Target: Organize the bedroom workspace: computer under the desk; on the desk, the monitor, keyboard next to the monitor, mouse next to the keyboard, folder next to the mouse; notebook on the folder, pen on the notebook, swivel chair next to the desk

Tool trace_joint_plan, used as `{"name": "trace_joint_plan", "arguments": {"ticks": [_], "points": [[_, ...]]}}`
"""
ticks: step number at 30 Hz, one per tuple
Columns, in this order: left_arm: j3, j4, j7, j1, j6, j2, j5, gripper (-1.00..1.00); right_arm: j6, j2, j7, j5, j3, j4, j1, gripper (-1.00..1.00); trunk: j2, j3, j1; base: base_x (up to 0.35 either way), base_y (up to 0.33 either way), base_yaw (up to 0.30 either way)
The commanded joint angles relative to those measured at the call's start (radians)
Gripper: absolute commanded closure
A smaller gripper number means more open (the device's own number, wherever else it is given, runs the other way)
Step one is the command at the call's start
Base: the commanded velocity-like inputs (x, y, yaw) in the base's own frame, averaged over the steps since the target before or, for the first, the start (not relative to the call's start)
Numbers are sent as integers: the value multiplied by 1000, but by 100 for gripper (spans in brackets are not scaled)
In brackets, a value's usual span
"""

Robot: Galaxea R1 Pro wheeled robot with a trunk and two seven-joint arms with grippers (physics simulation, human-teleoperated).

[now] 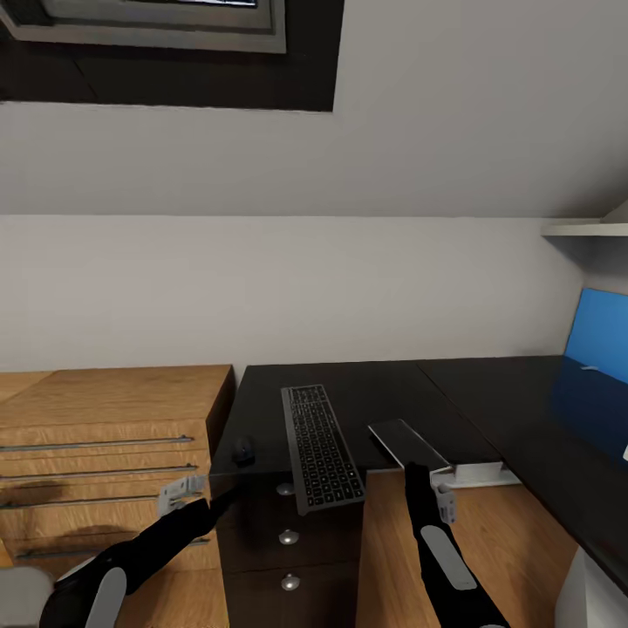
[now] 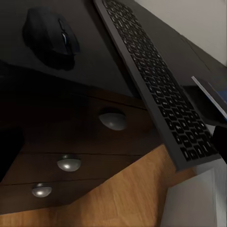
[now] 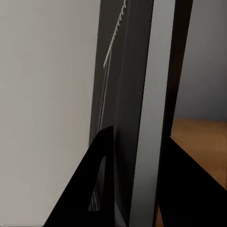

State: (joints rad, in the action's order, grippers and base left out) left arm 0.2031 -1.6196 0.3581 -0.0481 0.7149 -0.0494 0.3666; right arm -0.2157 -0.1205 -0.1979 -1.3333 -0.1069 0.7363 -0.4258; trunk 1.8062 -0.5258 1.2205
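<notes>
Two dark fingers (image 3: 101, 161) of the right gripper (image 1: 417, 475) flank the notebook (image 1: 406, 440), one on each face, so the gripper looks clenched on it by its near end. In the right wrist view the notebook (image 3: 137, 94) runs away from the camera as a thin slab, dark on one face, with a paler edge and a wire-like line along it. In the head view it sits just right of centre, at the inner corner of the black desk (image 1: 488, 401); whether it rests on the top or is held just clear of it cannot be told. It should handle as a light, thin thing that may flex or droop when held at one end, and its smooth cover could slip, so a firm pinch across the faces near the edge suits it. The right arm reaches up from the lower right of the frame, forearm almost straight toward the desk, gripper in line with it. The left arm comes in low from the lower left, its left gripper (image 1: 222, 501) pointing at the drawer unit (image 1: 288, 558) below the desk edge; whether it is open or closed cannot be told. The keyboard (image 1: 318, 445) lies centre frame, its near end overhanging the desk's front edge, and the mouse (image 1: 242, 450) sits apart to its left.
</notes>
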Motion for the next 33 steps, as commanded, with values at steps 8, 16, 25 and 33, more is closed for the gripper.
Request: {"name": "trace_joint_plan", "arguments": {"ticks": [8, 16, 25, 33], "points": [[3, 0, 4, -1, 5, -1, 2, -100, 1, 1, -10, -11, -3, 0, -1, 100, 1, -1, 0, 68, 0, 45], [4, 0, 4, -1, 3, 0, 2, -100, 3, 4, -5, -9, -3, 0, -1, 100, 1, -1, 0, 73, 0, 2], [5, 0, 4, -1, 4, 0, 2, -100, 2, 4, -4, -8, -3, 0, -1, -100, 1, -1, 0, 1, 0, 0], [5, 0, 4, -1, 3, 0, 2, -100, 2, 5, -5, -8, -3, 0, -1, -100, 1, -1, 0, 0, 0, 0]]}}
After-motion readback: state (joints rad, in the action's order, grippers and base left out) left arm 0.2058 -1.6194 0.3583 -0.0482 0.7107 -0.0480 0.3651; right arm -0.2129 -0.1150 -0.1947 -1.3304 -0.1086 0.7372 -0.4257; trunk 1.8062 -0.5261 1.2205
